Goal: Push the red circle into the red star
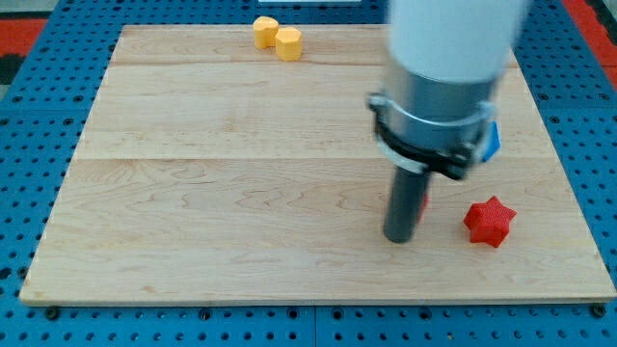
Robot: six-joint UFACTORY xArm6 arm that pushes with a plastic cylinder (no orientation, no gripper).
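The red star [490, 221] lies on the wooden board [231, 193] at the lower right. The red circle [422, 203] is almost wholly hidden behind my rod; only a thin red sliver shows at the rod's right side, left of the star and apart from it. My tip [399, 237] rests on the board just in front of and touching or nearly touching the red circle, left of the star.
Two yellow blocks [277, 38] sit together at the board's top edge. A blue block [494, 141] shows partly behind the arm's grey collar at the right. The board lies on a blue pegboard.
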